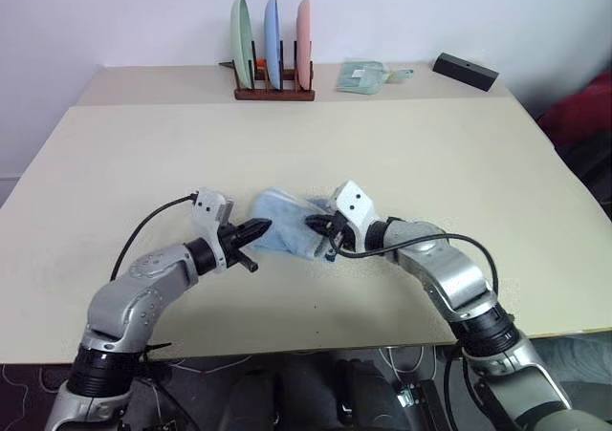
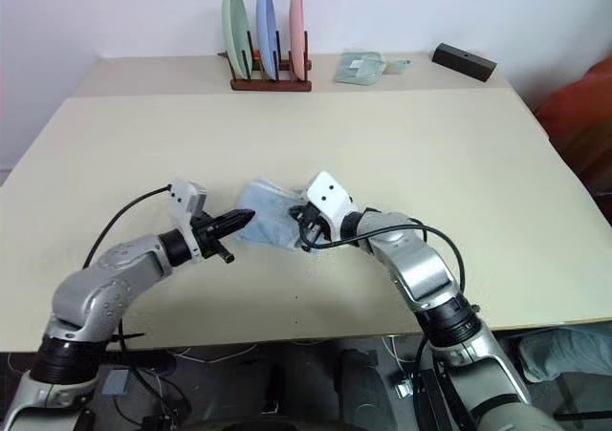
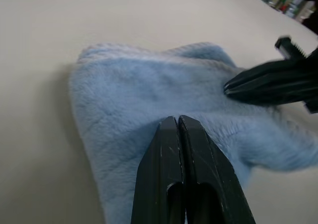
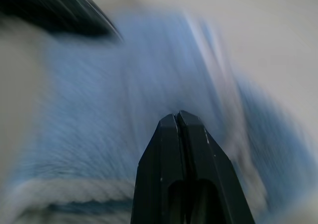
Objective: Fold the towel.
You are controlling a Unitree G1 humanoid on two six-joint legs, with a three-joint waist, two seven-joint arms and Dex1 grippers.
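I found the towel (image 1: 285, 228) bunched on the bench (image 1: 402, 154). Left pincer (image 1: 260, 228) and right pincer (image 1: 314, 224) pressed its opposite sides, both fully closed, gripping it.

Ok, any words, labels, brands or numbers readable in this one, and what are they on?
None readable.
Pale-green packet at the table's far edge: a whitish patch that may be a label, too small to read.
Black box beside it: no marking legible.
Towel, plates, both grippers: no text visible.

The towel (image 4: 149, 85) smears with blur in the right wrist view, its edging indistinct.
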